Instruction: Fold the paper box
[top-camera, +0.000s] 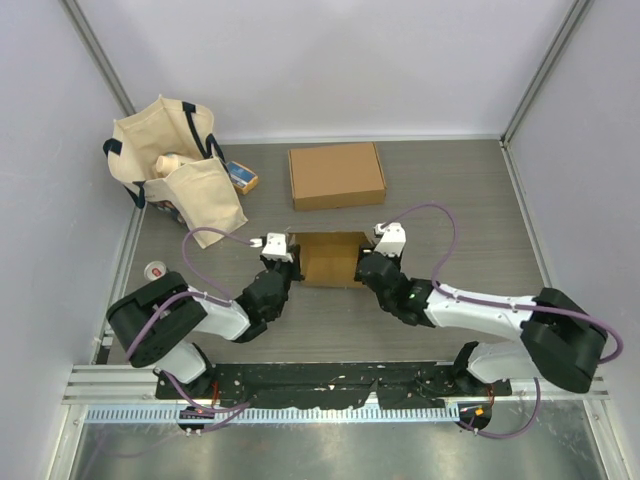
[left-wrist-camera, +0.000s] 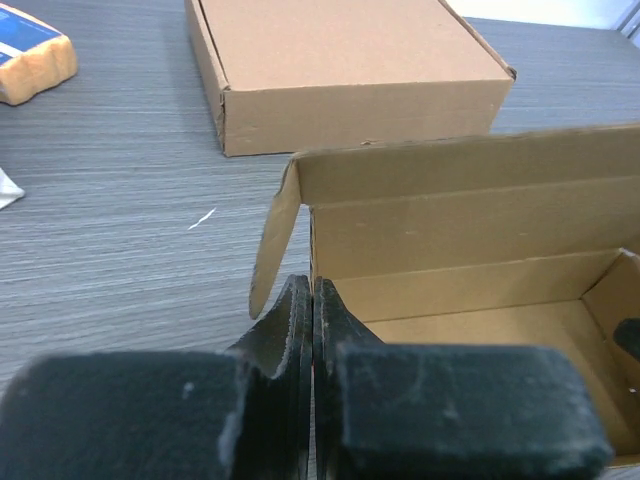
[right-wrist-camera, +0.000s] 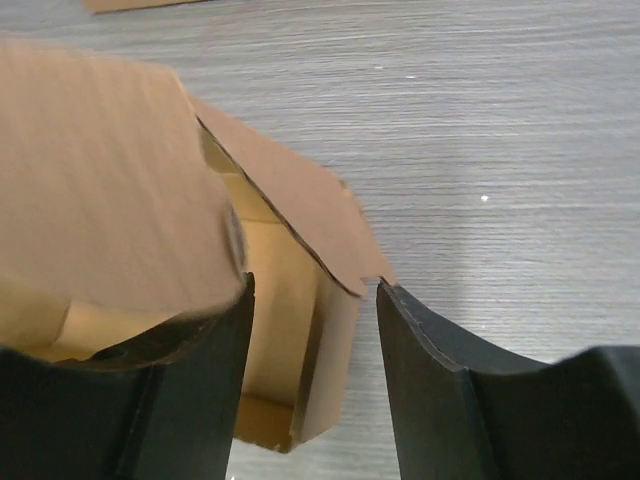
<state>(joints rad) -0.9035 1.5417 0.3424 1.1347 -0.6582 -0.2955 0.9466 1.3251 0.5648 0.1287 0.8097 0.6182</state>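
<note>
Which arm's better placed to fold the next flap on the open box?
Right, probably. The right gripper is open, jaws straddling the right flap of the open box. The left gripper is shut at its left corner, apparently steadying it.

Bright, even, diffuse overhead light; only faint soft shadows on grey wood-grain table (top-camera: 450, 200). Mild glare on brushed metal strip (top-camera: 320, 445) at near edge. In wrist views, black left gripper fingers (left-wrist-camera: 290, 325) soft, out of focus; near flap of open brown cardboard box (right-wrist-camera: 100, 180) blurred.
</note>
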